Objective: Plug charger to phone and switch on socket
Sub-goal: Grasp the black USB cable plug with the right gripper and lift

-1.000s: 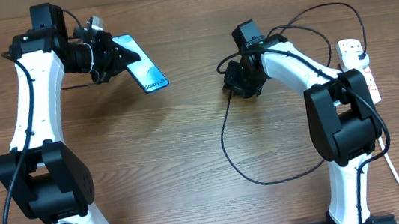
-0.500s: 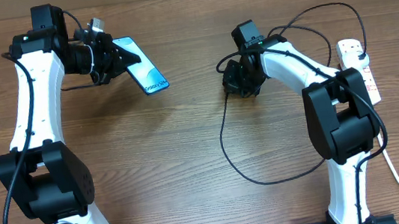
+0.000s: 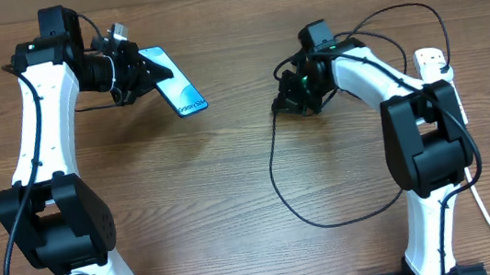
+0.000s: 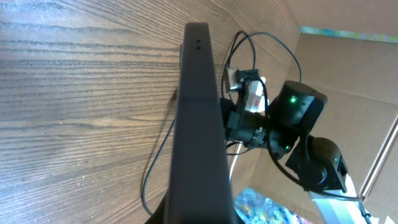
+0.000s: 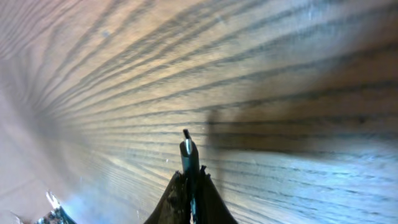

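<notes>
The phone (image 3: 179, 93), lit screen up, is held tilted above the table at the back left, with my left gripper (image 3: 143, 72) shut on its upper end. The left wrist view shows it edge-on as a dark slab (image 4: 198, 118) rising from the gripper (image 4: 198, 218). My right gripper (image 3: 294, 97) is shut on the charger's connector tip (image 5: 188, 148), which sticks out past the fingertips (image 5: 202, 177) just above the wood. The black cable (image 3: 278, 166) loops over the table toward the right arm. The white socket (image 3: 443, 82) lies at the far right.
The right arm (image 4: 292, 115) and the socket (image 4: 252, 93) show beyond the phone in the left wrist view. A thick white cord (image 3: 487, 212) runs down the right edge. A cardboard wall (image 4: 348, 68) stands behind the table.
My right gripper has shut on the charger's connector and shifted slightly left and back. The left arm and the phone have stayed still.
</notes>
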`<state>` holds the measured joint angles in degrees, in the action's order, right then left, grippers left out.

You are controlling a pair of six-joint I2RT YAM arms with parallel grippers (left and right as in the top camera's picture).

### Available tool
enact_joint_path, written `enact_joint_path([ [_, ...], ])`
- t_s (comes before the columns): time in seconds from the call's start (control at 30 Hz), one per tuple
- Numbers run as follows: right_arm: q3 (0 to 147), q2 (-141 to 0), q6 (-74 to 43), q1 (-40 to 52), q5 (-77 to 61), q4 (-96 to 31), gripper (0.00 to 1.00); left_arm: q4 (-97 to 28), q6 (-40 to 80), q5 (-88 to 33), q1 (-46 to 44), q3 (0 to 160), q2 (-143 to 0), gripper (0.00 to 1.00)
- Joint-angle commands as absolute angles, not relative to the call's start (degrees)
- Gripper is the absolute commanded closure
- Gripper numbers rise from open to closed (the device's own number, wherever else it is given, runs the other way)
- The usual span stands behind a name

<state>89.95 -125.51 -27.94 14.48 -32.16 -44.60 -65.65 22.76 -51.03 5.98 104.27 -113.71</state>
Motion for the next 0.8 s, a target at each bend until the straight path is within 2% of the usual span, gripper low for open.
enact_joint_path([
  [0.0, 90.5, -118.24, -17.8, 14.06, -37.39, -45.01, 0.96, -66.04, 23.09, -53.65, 6.07, 104.31, -113.56, 0.96],
  [0.37, 90.43, -102.98, -7.9, 14.13, -48.49, -51.81, 0.96, -66.02, 16.51, -62.83, 5.87, 104.31, -113.56, 0.96],
  [0.6, 90.21, -99.15, -4.14, 16.69, -50.3, -59.46, 0.96, -66.0, 10.55, -70.24, 5.87, 104.31, -113.56, 0.96],
  [0.77, 89.97, -97.97, -4.21, 19.7, -51.27, -60.36, 0.96, -66.0, 6.74, -75.09, 5.87, 104.31, -113.56, 0.96],
])
